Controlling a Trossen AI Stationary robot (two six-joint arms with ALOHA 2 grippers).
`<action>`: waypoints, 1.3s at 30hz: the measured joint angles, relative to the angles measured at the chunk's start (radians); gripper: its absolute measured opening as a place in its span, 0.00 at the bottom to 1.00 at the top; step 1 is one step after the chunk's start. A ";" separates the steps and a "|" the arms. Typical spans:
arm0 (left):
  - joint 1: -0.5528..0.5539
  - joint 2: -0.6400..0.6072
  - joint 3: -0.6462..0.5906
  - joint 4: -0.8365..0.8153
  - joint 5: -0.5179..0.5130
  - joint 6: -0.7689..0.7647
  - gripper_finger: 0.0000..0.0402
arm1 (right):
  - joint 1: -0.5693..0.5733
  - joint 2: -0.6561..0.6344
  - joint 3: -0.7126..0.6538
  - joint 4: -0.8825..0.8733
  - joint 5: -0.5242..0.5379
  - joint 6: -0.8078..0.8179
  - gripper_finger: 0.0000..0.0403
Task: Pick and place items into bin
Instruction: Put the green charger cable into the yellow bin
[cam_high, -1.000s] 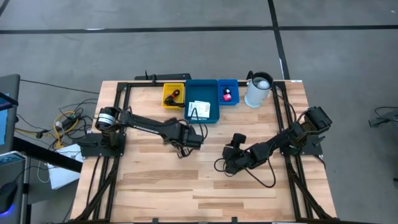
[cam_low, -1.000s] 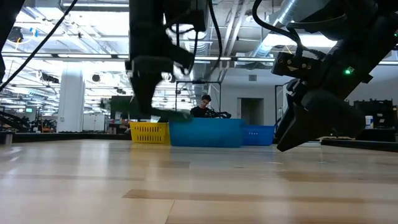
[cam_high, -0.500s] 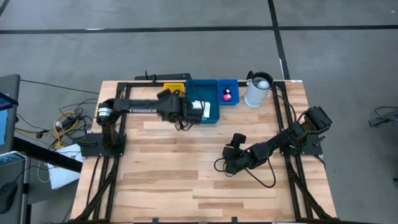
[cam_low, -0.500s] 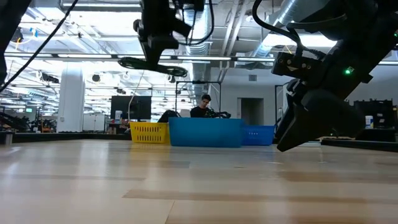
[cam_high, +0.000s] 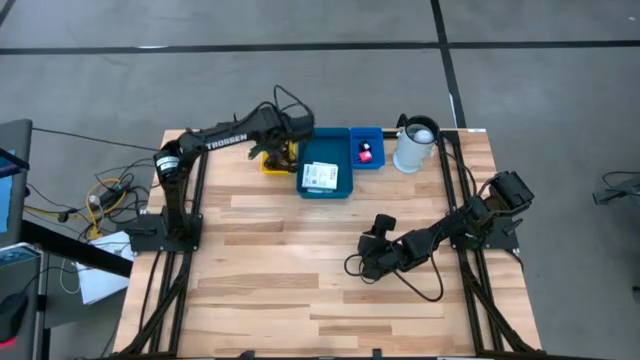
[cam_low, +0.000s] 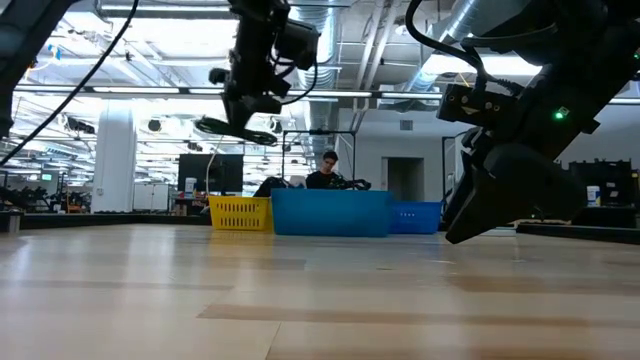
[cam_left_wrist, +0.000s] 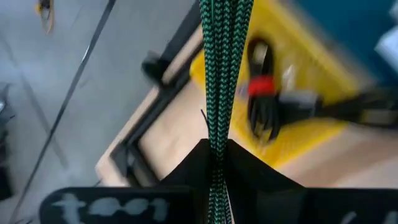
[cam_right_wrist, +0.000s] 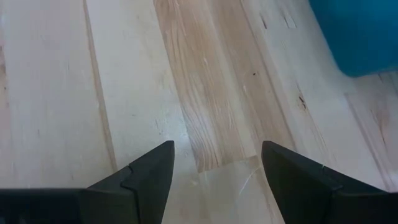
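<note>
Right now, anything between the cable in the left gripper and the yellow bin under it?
Nothing visible. The left gripper is shut on the green braided cable, which hangs over the yellow bin; a black-and-red cable already lies inside.

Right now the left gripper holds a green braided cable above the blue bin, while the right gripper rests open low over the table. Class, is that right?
Not quite. The left gripper holds the green braided cable above the yellow bin, not the blue bin; the left wrist view shows it. The right gripper does rest open low over the table.
</note>
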 joint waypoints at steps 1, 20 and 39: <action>0.009 0.000 0.000 0.041 0.006 0.023 0.04 | 0.000 0.000 0.000 0.000 0.000 0.000 0.58; 0.048 0.000 -0.002 0.187 0.133 0.038 0.04 | 0.000 0.000 0.000 0.001 0.000 0.000 0.58; 0.066 0.002 -0.224 0.292 0.175 -0.010 0.06 | 0.013 0.000 0.000 0.003 0.000 0.000 0.58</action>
